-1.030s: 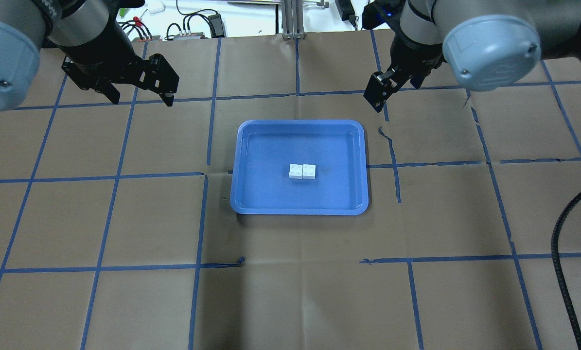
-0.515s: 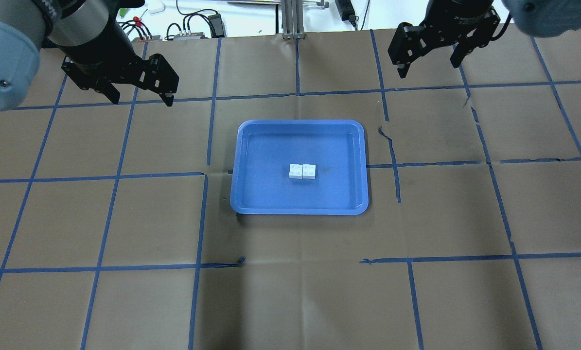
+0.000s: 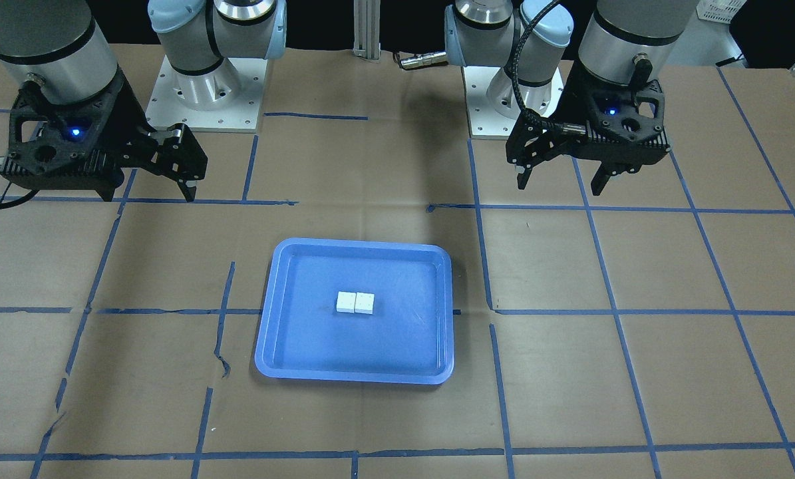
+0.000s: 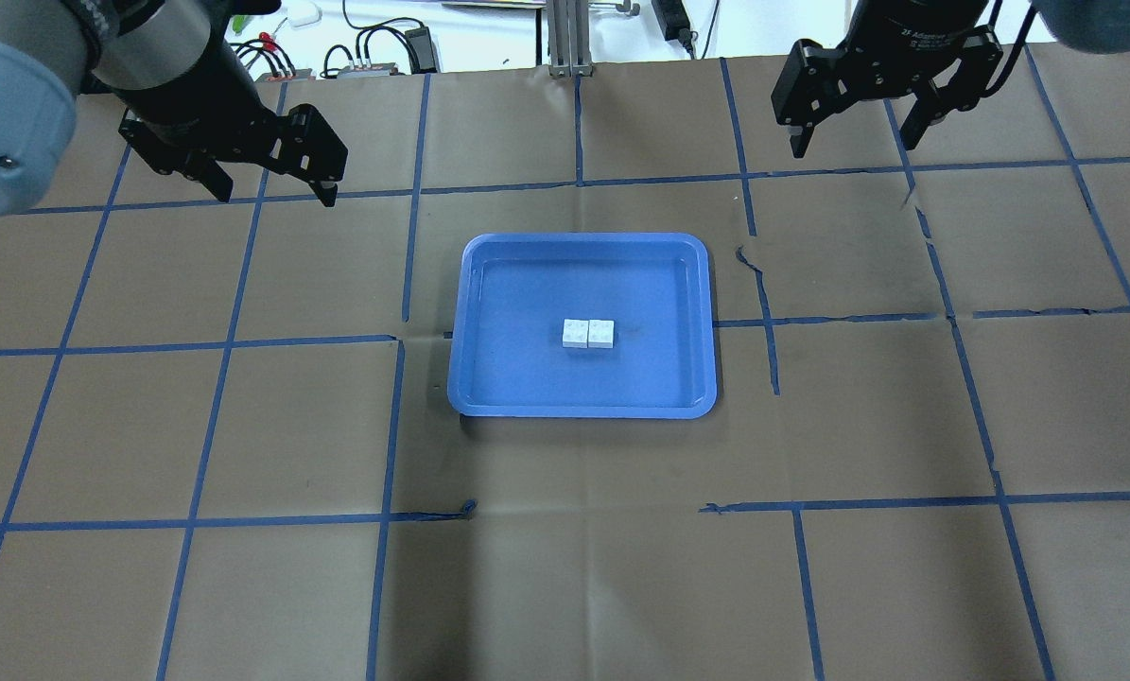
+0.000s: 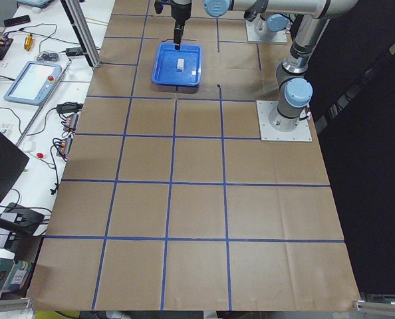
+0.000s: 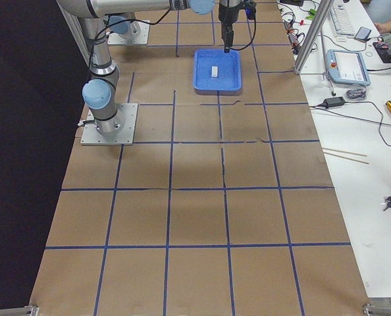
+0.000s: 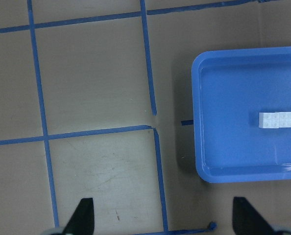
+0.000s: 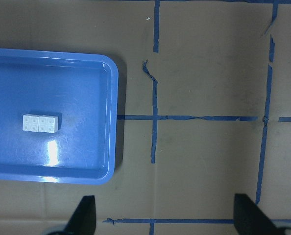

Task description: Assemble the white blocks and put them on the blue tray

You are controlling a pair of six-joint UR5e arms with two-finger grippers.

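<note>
White blocks (image 4: 588, 333): two, sitting touching side by side at the middle of the blue tray (image 4: 583, 410). Left gripper (image 4: 276, 194): hanging spread wide, empty, well apart from the tray. Right gripper (image 4: 853, 147): likewise gaping, holding nothing.

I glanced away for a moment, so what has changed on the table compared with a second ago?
The right tool swung away from a corner of the blue tray, out toward the robot's right, and turned, now showing wide open. It took hold of nothing. The left tool, open, and the white blocks, side by side in the tray, stayed as they were.
</note>
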